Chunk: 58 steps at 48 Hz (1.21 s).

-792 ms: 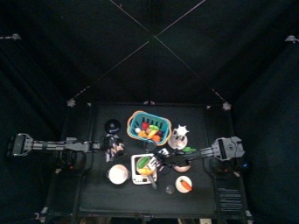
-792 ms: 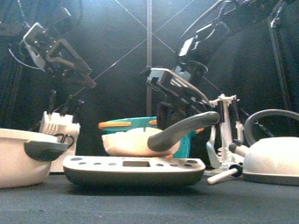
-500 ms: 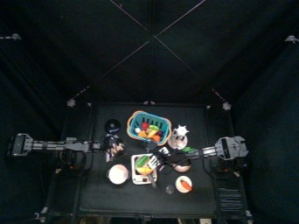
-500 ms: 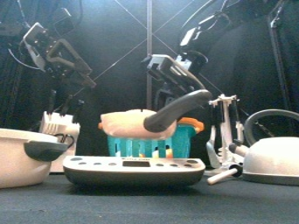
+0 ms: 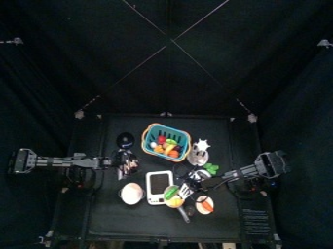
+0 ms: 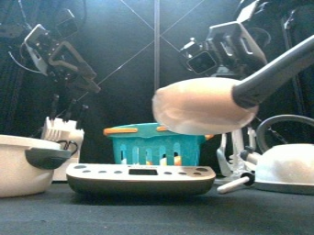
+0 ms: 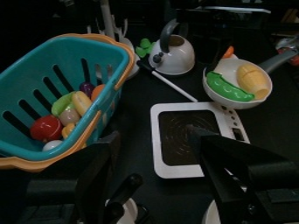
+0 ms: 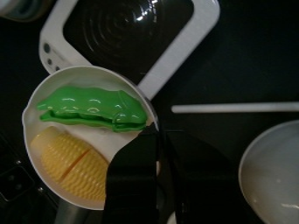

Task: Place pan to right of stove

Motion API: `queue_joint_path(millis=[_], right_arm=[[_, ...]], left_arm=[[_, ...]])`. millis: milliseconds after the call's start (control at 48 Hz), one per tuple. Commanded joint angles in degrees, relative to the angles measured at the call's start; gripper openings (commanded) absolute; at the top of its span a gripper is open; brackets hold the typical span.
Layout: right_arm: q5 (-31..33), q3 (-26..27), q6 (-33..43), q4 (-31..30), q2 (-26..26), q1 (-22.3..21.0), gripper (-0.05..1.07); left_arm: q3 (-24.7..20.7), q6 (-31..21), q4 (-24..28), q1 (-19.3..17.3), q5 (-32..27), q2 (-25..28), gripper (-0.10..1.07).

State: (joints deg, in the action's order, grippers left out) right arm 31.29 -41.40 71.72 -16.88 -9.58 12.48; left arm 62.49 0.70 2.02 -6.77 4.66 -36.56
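1. The teal basket of fruit (image 5: 164,141) sits at the upper middle of the table in the top view, clear of the working area in front of it.
2. The stove (image 5: 159,184), a white block with a dark panel, lies flat just below the basket, low in the frame's centre.
3. The pan (image 5: 174,198), holding yellow and green toy food, hangs lifted off the table just right of the stove's lower corner. In the front view it (image 6: 207,101) floats well above the stove (image 6: 141,176), probably so it clears it while being carried.
4. The right gripper (image 5: 205,178) seems clamped on the pan's rim, though the wrist view is too dark to be sure.
5. The left gripper (image 7: 158,171) rests spread wide and empty at the table's left.
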Motion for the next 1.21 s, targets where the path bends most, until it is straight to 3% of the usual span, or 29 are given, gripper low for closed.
queue_joint_path(millis=[0,292,542,792,1188], right_arm=[[-0.18,-1.49,0.0,0.53,-2.81,0.18,0.28],[-0.26,-4.48,0.0,0.18,-1.67,-0.18,0.28],[-0.53,-2.72,-0.53,-1.32,4.22,-0.88,0.29],[0.7,-1.23,-0.44,-2.2,4.57,-0.7,0.31],[4.48,0.44,-0.53,-3.78,2.99,-0.88,0.63]], left_arm=[[-0.79,0.0,-0.09,-0.18,0.09,0.09,0.96],[-0.62,0.09,0.0,-0.44,0.09,0.09,0.96],[-0.53,0.09,0.0,-0.53,0.0,0.0,0.96],[-0.53,0.09,0.0,-0.62,0.0,0.0,0.96],[-0.53,0.09,0.0,-0.62,-0.18,0.09,0.96]])
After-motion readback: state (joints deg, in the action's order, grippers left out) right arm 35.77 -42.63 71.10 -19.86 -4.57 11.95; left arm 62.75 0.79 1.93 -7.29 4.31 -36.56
